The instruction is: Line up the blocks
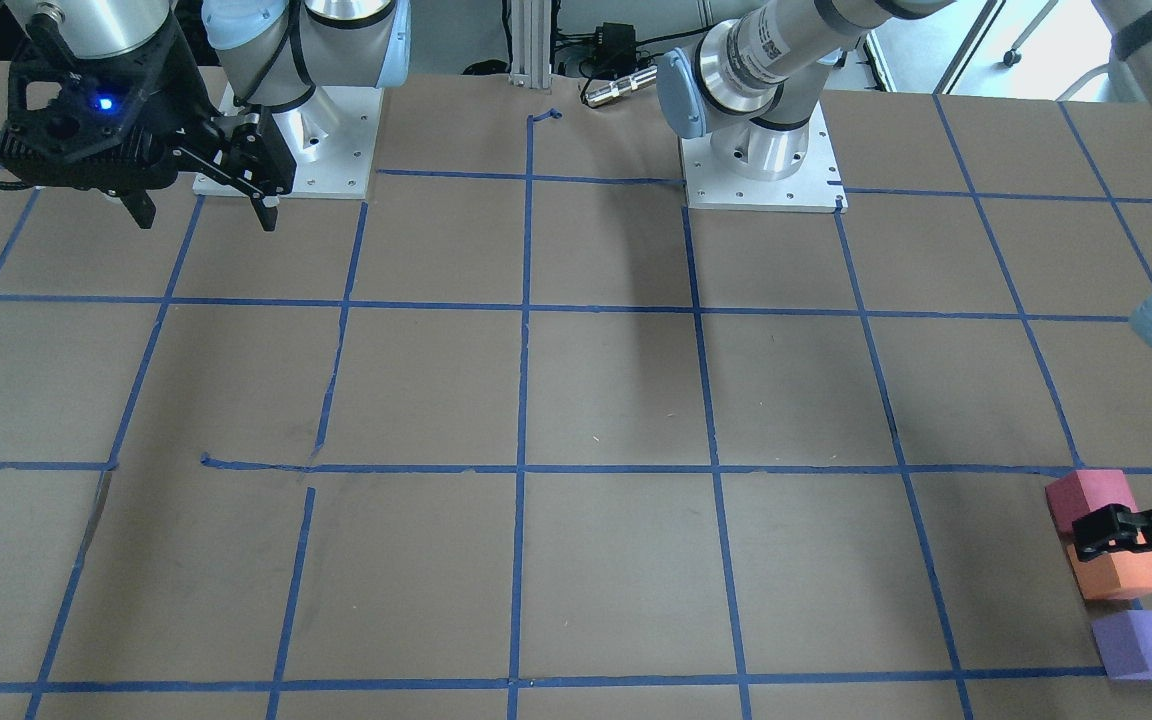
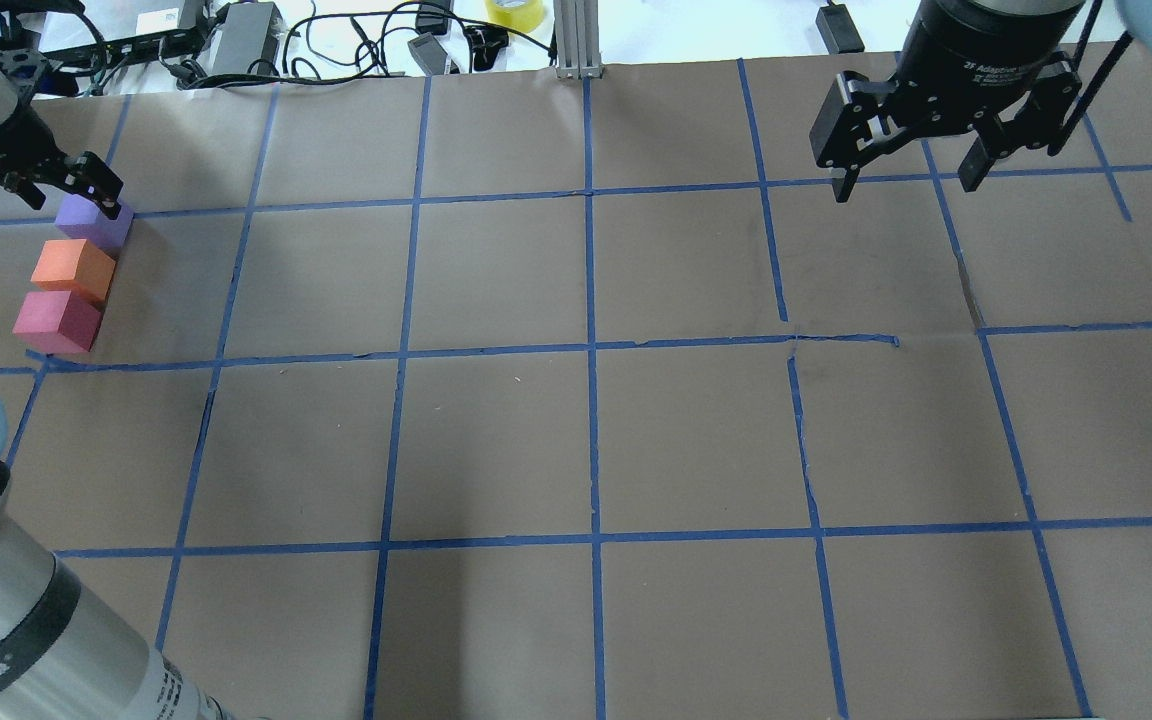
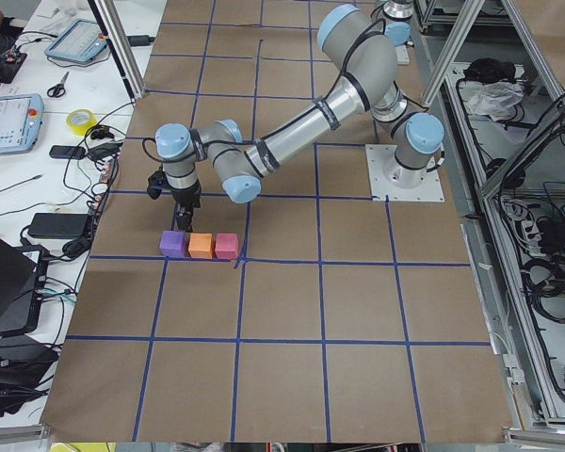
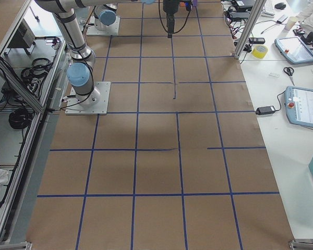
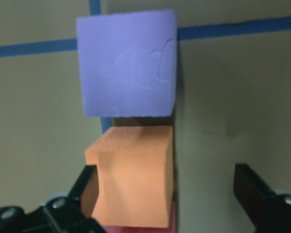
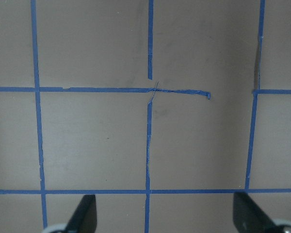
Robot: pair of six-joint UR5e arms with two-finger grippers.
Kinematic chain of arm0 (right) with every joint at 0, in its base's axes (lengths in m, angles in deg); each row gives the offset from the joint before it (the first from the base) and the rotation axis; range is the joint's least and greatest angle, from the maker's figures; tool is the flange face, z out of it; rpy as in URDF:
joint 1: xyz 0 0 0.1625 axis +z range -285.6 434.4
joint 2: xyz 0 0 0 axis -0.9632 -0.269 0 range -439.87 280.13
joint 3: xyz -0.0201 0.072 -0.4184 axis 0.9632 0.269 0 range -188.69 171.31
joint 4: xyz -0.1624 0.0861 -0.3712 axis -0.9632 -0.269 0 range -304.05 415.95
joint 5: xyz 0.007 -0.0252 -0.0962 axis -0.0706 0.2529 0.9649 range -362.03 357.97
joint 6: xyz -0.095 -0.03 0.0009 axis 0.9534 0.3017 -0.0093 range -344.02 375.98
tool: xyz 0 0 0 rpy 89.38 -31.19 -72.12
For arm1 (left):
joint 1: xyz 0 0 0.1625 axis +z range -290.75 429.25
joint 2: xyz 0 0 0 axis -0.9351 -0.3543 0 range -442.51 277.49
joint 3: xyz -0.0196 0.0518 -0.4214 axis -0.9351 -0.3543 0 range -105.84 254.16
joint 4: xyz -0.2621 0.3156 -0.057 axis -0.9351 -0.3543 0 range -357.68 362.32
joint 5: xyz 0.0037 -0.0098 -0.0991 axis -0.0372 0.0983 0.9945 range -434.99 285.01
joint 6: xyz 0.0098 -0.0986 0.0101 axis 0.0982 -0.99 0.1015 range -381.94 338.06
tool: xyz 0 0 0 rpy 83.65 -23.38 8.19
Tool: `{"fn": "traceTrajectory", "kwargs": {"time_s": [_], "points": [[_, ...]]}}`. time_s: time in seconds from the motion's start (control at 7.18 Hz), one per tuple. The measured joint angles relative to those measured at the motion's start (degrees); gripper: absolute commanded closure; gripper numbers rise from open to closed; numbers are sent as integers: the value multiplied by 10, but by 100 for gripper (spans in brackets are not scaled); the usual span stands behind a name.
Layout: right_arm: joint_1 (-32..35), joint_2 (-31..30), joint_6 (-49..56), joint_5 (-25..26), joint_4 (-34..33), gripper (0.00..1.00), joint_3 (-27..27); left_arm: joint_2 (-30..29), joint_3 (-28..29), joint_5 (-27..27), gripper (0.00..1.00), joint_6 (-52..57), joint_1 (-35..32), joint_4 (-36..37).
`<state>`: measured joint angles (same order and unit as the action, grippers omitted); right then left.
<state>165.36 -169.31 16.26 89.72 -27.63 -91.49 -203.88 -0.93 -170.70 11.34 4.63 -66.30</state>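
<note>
Foam blocks point(image 3: 200, 245) close together in a row near the left edge of the tabletop point(image 2: 586, 430), running away from the robot: pinkish-red block point(image 2: 57, 320) nearest, orange block point(image 2: 73, 268) next, purple block point(image 2: 93, 222) farthest. Just under the left fingers point(image 5: 254, 194), spread wide and empty, orange hard by one pad. Right fingers point(image 6: 83, 213) open, empty, well apart. Pinkish-red nearly cut off in the wrist view

The left arm point(image 3: 301, 130) and right arm point(image 4: 77, 44) are built from silver tubes joined by grey housings with pale-blue caps point(image 1: 678, 95). Each is bolted to a square silver base plate point(image 1: 716, 192). The matte-black right gripper point(image 2: 904, 190) is lettered "2F Adaptive" in white; a blue LED point(image 1: 106, 103) is lit on its black wrist mount.
</note>
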Motion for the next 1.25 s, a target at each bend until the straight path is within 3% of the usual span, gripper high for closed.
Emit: {"fn": "traceTrajectory", "kwargs": {"time_s": [0.42, 0.7, 0.98, 1.25], "points": [[0, 0, 1, 1, -1, 0, 0, 127, -11, 12, 0, -51, -90, -113], [-1, 0, 2, 2, 0, 0, 0, 206, -29, 25, 0, -164, -141, -186], [-1, 0, 2, 3, 0, 0, 0, 258, -82, 45, 0, -313, -183, -211], [0, 0, 2, 3, -1, 0, 0, 280, -116, 58, 0, -420, -229, -185]]}}
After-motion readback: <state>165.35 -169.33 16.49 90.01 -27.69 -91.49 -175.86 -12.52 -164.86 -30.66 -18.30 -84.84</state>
